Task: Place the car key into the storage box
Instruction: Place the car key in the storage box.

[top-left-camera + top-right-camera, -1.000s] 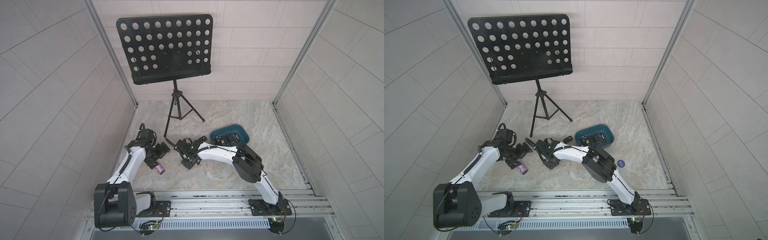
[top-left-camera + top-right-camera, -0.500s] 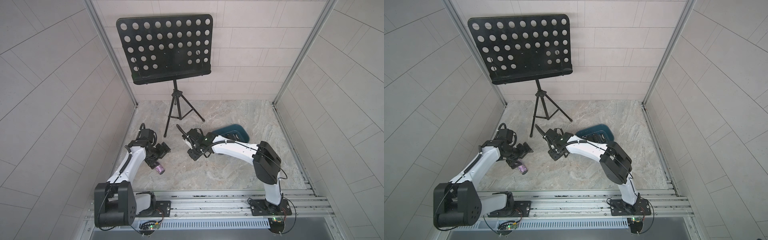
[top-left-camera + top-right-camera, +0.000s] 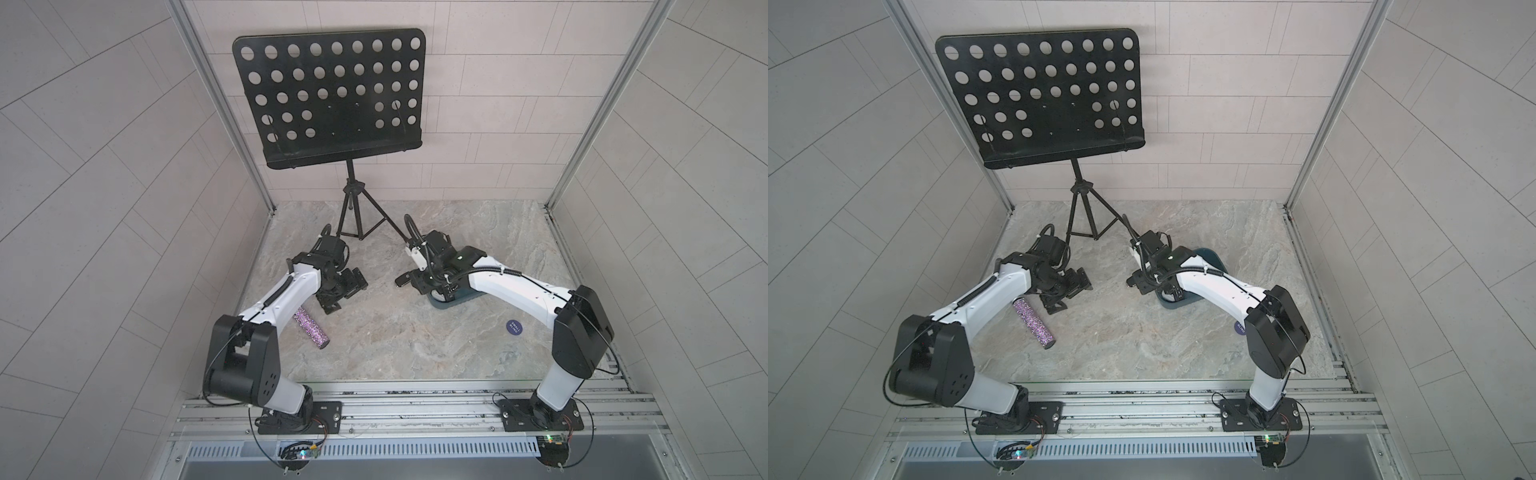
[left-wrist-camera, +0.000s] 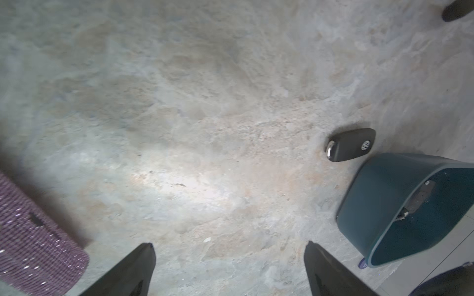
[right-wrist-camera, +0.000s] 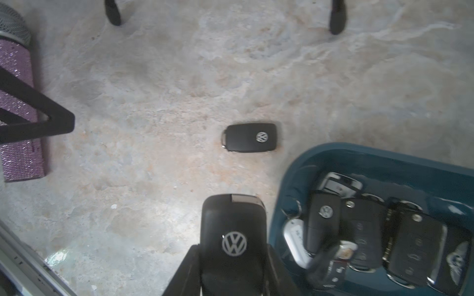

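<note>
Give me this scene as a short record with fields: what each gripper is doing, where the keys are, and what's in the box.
right gripper: shut on held key, beside the box wall
left gripper: open, empty, over bare table
loose key: flat on table, just outside the box
box contents: several stored keys
task state: held key not yet inside the box
other: purple microphone near left gripper; music stand at the back
</note>
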Controlling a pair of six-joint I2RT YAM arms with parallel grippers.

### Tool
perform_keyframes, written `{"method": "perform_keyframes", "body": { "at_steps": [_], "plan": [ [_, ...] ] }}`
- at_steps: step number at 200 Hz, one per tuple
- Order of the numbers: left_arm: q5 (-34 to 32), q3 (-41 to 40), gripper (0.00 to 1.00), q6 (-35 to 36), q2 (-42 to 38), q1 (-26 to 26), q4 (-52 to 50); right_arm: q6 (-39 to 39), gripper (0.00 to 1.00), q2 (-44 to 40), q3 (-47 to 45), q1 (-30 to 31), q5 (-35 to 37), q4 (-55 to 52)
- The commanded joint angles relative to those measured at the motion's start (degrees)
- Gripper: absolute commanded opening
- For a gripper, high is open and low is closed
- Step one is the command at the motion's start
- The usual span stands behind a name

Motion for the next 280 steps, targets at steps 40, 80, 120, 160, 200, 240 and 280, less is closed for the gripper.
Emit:
{"method": "perform_keyframes", "body": {
  "at_steps": [40,80,120,160,200,240,280],
  "plan": [
    [-4.0,11.8,0.98,-1.0,9.4,-5.5,-1.9,-2.9,0.28,-3.9,-0.9,-9.6,1.5,-3.0],
    [-6.1,15.4,0.98,-0.5,11.7,-7.2,-1.9,-4.6,0.28,-1.0,2.7,-15.0,5.4,-7.5],
    [-6.3,17.6,0.98,-0.3,13.9,-7.9,-1.8,-5.9,0.29,1.6,3.1,-19.0,6.9,-8.6],
    [-6.8,18.9,0.98,0.0,14.6,-8.3,-2.1,-5.8,0.29,4.6,2.2,-21.5,7.3,-8.0],
    [-7.5,20.1,0.98,1.4,14.7,-8.4,-3.4,-5.1,0.29,7.5,1.0,-22.5,6.5,-6.2],
    [-7.7,19.4,0.98,1.8,13.9,-8.4,-3.5,-4.3,0.30,9.5,-0.3,-23.7,5.3,-5.1],
    [-7.8,17.5,0.97,1.7,12.9,-8.4,-2.9,-4.1,0.31,11.0,-1.1,-24.0,5.1,-4.8]
  ]
}}
